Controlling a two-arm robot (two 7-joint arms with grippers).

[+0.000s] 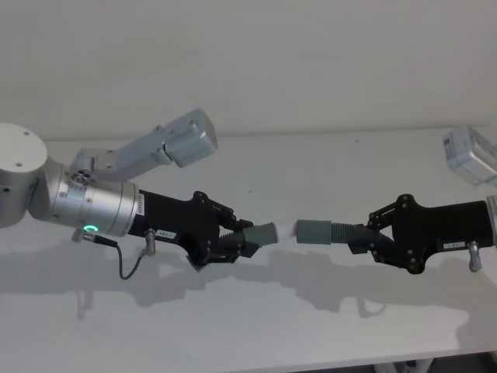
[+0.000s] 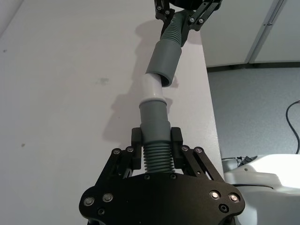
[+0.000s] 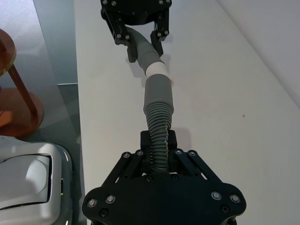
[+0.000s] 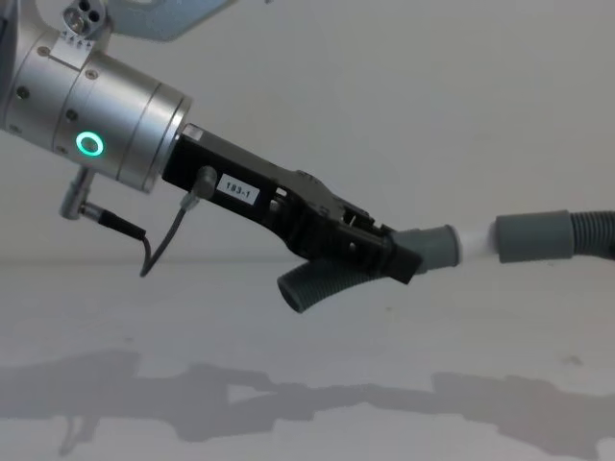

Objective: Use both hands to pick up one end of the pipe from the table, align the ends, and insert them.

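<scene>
Both black pincers clamp ribbed dark-grey hose pieces: left pincer (image 1: 233, 245) at 9 o'clock, right pincer (image 1: 373, 233) at 3. Your white tip (image 2: 152, 89) sits off-axis from the open grey cuff (image 2: 163, 63); pushing now risks jamming.

Two dark-grey ribbed hose pieces are held above the white table (image 1: 256, 62), end to end. The left piece (image 1: 260, 234) shows a white tip (image 2: 153, 89) pointing toward 3 o'clock; the right piece's (image 1: 330, 231) open cuff (image 2: 163, 65) faces it, just short of it
</scene>
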